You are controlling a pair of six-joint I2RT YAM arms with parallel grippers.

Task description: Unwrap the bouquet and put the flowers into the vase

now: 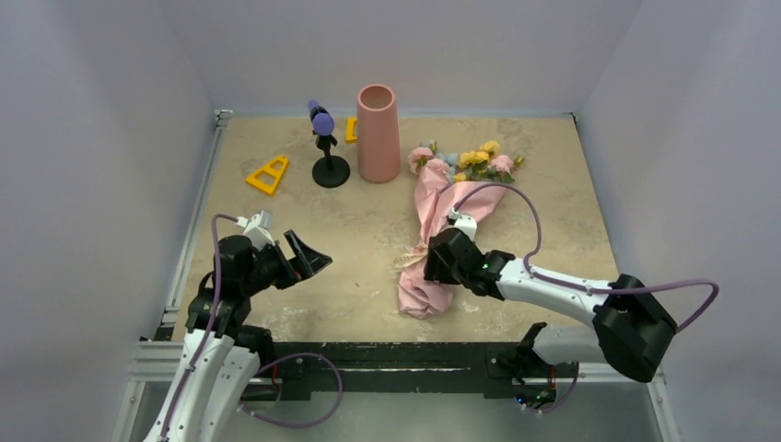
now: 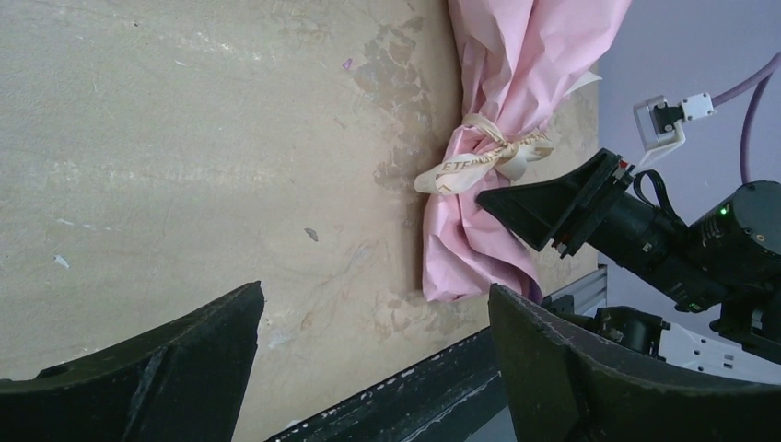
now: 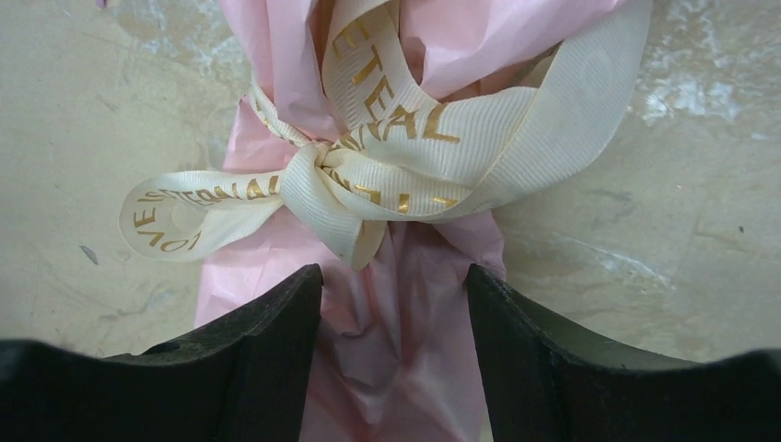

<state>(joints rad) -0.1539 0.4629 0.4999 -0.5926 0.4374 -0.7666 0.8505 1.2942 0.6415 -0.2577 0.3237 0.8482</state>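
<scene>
Bouquet (image 1: 440,207) lies flat on table (image 1: 368,230), flower heads just right of the upright vase (image 1: 378,133). Right gripper (image 3: 394,276) straddles the pink wrap just below the ribbon (image 3: 387,161) knot; paper fills the gap, so clamping cannot be confirmed. Left gripper (image 2: 373,299) is spread wide, holding nothing, apart from the bouquet

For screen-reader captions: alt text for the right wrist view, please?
A cream ribbon with gold lettering is tied in a bow around the bouquet, wrapped in crinkled pink paper. The right gripper has its two black fingers either side of the wrap just below the knot, above a beige table.
</scene>
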